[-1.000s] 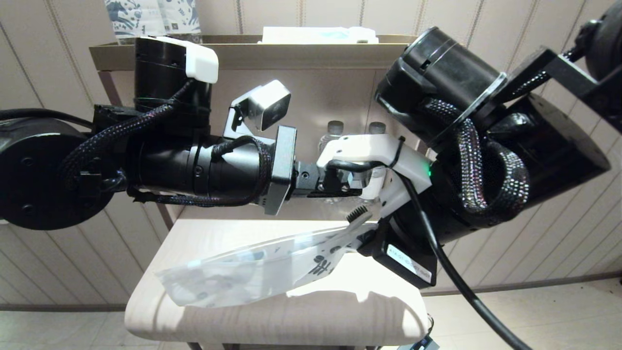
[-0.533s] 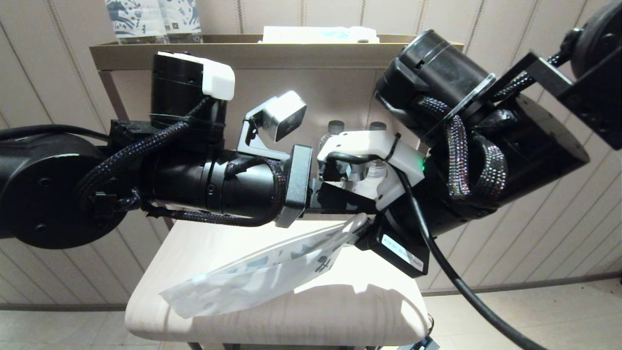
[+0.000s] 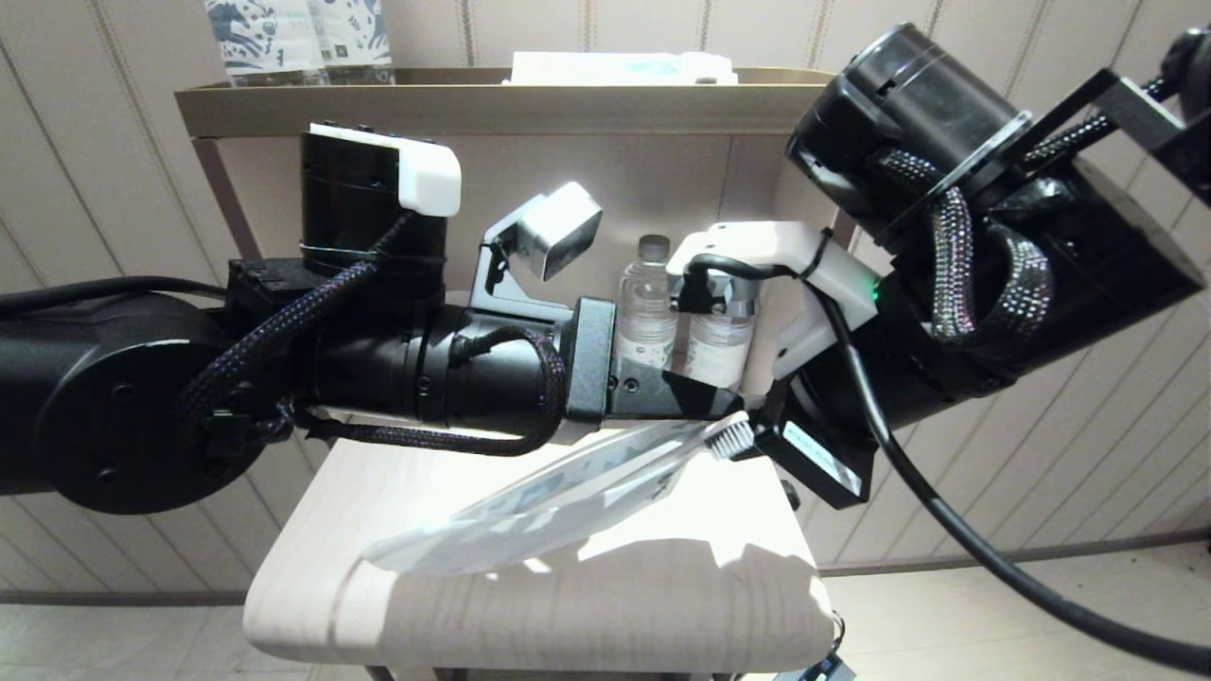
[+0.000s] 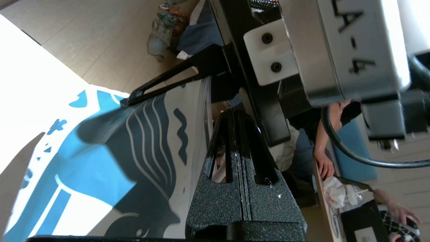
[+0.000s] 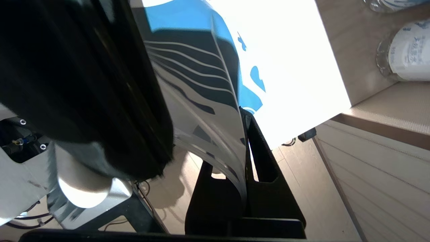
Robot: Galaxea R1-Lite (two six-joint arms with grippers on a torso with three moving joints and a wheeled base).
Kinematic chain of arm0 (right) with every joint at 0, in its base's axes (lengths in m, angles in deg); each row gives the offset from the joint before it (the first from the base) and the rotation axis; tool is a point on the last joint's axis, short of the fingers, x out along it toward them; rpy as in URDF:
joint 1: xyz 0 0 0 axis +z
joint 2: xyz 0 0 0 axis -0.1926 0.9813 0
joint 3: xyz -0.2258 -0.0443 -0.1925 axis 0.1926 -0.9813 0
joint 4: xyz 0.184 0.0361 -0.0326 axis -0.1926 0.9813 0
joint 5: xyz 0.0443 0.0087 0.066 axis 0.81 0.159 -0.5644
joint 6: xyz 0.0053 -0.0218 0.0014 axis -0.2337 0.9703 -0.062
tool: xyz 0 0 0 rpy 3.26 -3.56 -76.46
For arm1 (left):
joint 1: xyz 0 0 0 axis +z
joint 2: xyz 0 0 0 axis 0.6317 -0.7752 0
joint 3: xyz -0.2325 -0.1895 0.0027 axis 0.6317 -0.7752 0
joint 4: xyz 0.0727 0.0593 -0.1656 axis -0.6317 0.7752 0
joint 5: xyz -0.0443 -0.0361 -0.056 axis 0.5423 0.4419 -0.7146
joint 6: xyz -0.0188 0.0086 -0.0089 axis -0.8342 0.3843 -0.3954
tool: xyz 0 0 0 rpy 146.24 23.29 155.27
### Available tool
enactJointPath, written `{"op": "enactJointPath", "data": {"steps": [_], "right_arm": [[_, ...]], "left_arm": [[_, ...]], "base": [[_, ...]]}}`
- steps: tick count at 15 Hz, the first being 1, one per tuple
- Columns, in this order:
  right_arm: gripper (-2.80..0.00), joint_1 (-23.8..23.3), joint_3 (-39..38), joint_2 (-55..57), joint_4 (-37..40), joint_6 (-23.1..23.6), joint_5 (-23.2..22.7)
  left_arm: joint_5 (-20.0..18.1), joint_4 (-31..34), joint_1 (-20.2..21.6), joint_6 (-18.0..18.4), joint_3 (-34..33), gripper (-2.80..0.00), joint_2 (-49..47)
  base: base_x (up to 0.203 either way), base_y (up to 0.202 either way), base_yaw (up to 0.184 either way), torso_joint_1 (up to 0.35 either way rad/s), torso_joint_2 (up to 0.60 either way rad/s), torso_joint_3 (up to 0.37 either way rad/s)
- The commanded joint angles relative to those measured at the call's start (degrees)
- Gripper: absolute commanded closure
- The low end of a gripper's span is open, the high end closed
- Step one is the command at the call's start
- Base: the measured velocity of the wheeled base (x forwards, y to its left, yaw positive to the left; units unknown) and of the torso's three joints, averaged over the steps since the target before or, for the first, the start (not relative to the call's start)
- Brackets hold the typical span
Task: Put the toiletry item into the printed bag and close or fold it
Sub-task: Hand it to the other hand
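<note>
printed bag (image 3: 558, 492) looked glossy, smooth film; worktop (image 3: 587, 605) matt pale woodgrain; left hand (image 4: 240, 141) fingers rough speckled black plastic.

Hotel-style room interior: panelled wall (image 3: 123, 170), shelf (image 3: 473, 104) above water bottles (image 3: 648, 303), pale wooden surface (image 3: 530, 605).

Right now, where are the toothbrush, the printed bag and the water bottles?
toothbrush (image 3: 730, 438): head view, white bristle head poking from the bag's mouth.
printed bag (image 3: 558, 492): head view, mid-body, held above the table.
water bottles (image 3: 647, 317): head view, left bottle's body.
</note>
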Motion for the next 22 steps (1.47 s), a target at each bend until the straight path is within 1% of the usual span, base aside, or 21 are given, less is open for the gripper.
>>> {"op": "enactJointPath", "data": {"steps": [1,5,7,10,11,13,17,20,22], "right_arm": [[0.0,-0.2,-0.6,-0.9,0.3,0.1,0.0],[0.0,-0.2,-1.0,-1.1,0.3,0.2,-0.4],[0.0,-0.1,-1.0,-1.0,0.3,0.2,-0.3],[0.0,0.0,-1.3,-0.8,0.3,0.2,-0.3],[0.0,0.0,-1.2,-0.6,0.2,0.2,-0.3],[0.0,-0.1,-1.3,-0.3,-0.6,0.2,-0.3],[0.0,-0.4,-0.8,0.9,-2.6,0.2,-0.1],[0.0,-1.1,-0.5,1.4,-2.6,0.1,-0.4],[0.0,-1.1,-0.7,1.3,-2.6,0.1,-0.4]], "left_arm": [[-0.2,-0.1,1.4,-0.2,0.6,0.0,-1.0],[-0.6,-0.1,7.5,-0.3,3.4,0.0,-1.5],[-0.6,-0.1,8.8,-0.3,3.8,0.0,-0.7],[-0.9,0.3,9.2,-0.7,3.9,0.0,0.7],[-1.2,0.6,9.0,-0.8,3.5,0.0,1.5],[-2.2,0.7,6.9,-1.2,2.2,0.0,4.0],[-2.7,0.6,-0.5,-2.2,-1.2,0.0,5.8],[-2.3,0.2,-2.7,-1.8,-2.5,0.0,5.5],[-2.0,0.1,-2.7,-1.7,-2.5,0.0,4.3]], "base": [[0.0,0.0,0.0,0.0,0.0,0.0],[0.0,0.0,0.0,0.0,0.0,0.0],[0.0,0.0,0.0,0.0,0.0,0.0],[0.0,0.0,0.0,0.0,0.0,0.0],[0.0,0.0,0.0,0.0,0.0,0.0],[0.0,0.0,0.0,0.0,0.0,0.0],[0.0,0.0,0.0,0.0,0.0,0.0],[0.0,0.0,0.0,0.0,0.0,0.0],[0.0,0.0,0.0,0.0,0.0,0.0]]}}
